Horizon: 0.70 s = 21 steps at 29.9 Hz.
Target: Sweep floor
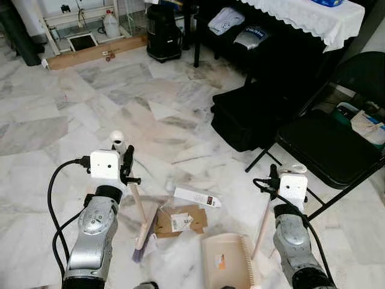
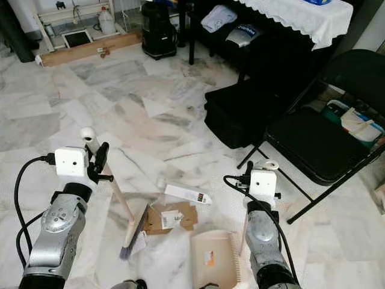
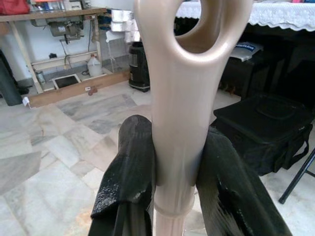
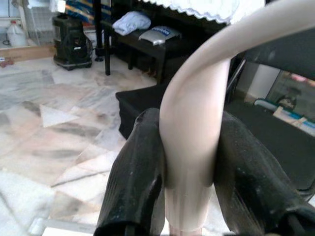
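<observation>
My left gripper (image 3: 174,162) is shut on the beige broom handle (image 1: 136,194), just under its looped end. The broom slants down to its bristle head (image 1: 144,233) on the marble floor, beside a flattened brown cardboard piece (image 1: 179,221) and a small white box (image 1: 197,197). My right gripper (image 4: 189,162) is shut on the curved handle of the beige dustpan (image 4: 197,118). The dustpan's tray (image 1: 227,260) rests on the floor in front of me, just right of the cardboard, with its comb edge toward my right arm.
A black bag (image 1: 246,115) lies on the floor ahead to the right. A black folding chair (image 1: 328,144) stands at the right, close to my right arm. Farther back are a dark table with a white lace cloth (image 1: 307,15), a black bin (image 1: 163,33) and a wooden plank (image 1: 96,51).
</observation>
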Available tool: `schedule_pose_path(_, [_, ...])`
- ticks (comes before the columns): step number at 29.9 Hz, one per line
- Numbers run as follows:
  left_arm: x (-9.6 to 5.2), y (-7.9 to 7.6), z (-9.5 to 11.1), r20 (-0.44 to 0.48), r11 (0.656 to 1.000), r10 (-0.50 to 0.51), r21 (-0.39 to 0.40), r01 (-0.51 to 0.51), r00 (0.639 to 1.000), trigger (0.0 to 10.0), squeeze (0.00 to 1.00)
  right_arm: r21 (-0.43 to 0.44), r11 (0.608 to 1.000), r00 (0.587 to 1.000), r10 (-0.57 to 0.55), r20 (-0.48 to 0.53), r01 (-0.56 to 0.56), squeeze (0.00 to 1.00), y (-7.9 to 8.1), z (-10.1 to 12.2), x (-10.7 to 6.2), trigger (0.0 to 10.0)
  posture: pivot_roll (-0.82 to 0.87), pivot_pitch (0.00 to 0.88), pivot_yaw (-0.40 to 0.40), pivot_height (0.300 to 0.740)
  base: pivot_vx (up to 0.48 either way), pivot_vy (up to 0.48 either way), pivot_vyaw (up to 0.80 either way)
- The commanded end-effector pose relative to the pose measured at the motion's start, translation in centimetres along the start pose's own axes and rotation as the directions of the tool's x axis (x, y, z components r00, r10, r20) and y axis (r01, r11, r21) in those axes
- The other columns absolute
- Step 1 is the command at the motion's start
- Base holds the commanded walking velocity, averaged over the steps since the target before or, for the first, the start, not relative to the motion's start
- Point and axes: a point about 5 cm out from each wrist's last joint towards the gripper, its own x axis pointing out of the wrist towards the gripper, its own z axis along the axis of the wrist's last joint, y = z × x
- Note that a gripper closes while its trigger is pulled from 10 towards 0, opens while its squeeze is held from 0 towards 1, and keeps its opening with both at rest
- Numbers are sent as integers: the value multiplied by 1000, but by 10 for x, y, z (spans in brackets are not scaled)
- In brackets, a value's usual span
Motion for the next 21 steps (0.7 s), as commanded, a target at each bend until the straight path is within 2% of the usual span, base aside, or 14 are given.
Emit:
schedule_pose_path(1, [-2,-1,8,29,1000,-20,10,20,999,10000,0,-20,1000,997,-7,80,9,0,-3,13,7,10000,158,161,-18,740,0,0,0])
schedule_pose_path(5, [-6,0,11,29,1000,-24,14,23,999,10000,0,-31,999,991,-39,128,43,0,-8,20,11,10000,168,181,-12,740,0,0,0])
schedule_pose_path(11, [-12,0,16,20,999,-43,31,43,999,10000,0,-33,999,992,-38,120,42,0,-4,15,7,10000,195,213,0,740,0,0,0])
schedule_pose_path(16, [-15,-8,32,2,993,-120,-8,120,993,10000,0,-38,999,999,-25,28,26,0,4,-9,-11,10000,260,247,17,740,0,0,0])
schedule_pose_path(21, [-15,-12,43,-7,987,-155,-52,155,988,10000,0,-58,998,999,-17,-44,14,0,10,-24,-23,10000,285,266,27,740,0,0,0])
